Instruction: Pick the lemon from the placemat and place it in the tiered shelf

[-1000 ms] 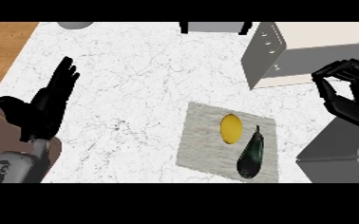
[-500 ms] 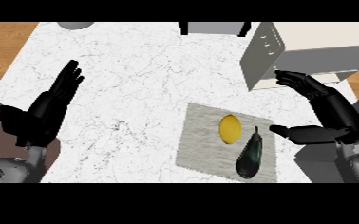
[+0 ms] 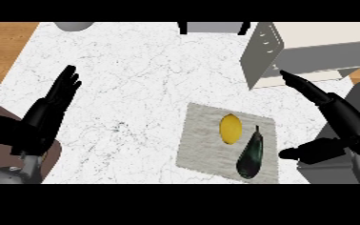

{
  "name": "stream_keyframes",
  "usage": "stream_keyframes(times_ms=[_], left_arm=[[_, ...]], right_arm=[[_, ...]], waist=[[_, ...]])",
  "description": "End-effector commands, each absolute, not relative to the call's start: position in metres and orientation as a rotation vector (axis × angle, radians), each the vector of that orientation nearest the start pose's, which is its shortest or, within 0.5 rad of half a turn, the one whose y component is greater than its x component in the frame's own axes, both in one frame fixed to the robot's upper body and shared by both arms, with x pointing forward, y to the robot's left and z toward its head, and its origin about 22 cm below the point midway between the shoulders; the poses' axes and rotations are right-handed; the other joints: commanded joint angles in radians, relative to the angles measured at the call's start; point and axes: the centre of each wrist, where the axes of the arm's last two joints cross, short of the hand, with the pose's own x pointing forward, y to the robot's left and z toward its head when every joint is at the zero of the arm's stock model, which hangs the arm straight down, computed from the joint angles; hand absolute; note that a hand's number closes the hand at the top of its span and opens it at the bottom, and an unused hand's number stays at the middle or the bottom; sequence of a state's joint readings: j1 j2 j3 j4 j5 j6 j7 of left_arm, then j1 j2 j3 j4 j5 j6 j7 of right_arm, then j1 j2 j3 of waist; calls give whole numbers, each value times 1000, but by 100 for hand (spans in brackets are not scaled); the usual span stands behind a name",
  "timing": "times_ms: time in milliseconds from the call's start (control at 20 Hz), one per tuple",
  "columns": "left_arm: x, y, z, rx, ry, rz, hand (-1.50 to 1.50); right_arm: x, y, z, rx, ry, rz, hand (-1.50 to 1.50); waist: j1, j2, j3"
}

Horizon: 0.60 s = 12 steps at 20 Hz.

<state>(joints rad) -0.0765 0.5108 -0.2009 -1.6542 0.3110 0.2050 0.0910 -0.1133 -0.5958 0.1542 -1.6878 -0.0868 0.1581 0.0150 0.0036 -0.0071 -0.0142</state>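
A yellow lemon [image 3: 230,128] lies on a grey placemat [image 3: 204,143] at the lower right of the counter. A dark eggplant [image 3: 250,154] lies just right of it on the same mat. The tiered shelf [image 3: 295,57] stands at the upper right, grey and cream. My right hand [image 3: 330,124] is open to the right of the mat, fingers stretched up toward the shelf and thumb pointing at the eggplant. It touches nothing. My left hand [image 3: 42,117] rests open at the left edge, fingers up.
A grey round object [image 3: 74,25] sits at the counter's far left edge. A dark-legged grey item [image 3: 211,27] stands at the far middle. Brown floor shows past the counter's left edge [image 3: 14,43].
My right hand has gone from curled to open and has moved left and down, closer to the placemat. The left hand has drifted slightly. The lemon and eggplant have not moved.
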Motion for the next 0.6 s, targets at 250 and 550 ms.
stream_keyframes(times_ms=[250,550], left_arm=[[245,288,57,135,-1565,-182,0],[275,267,56,124,-1572,-178,0]], right_arm=[[259,-260,119,-196,-1440,904,-150],[276,-218,112,-307,-1382,993,-150]], waist=[[2,6,14],[0,9,14]])
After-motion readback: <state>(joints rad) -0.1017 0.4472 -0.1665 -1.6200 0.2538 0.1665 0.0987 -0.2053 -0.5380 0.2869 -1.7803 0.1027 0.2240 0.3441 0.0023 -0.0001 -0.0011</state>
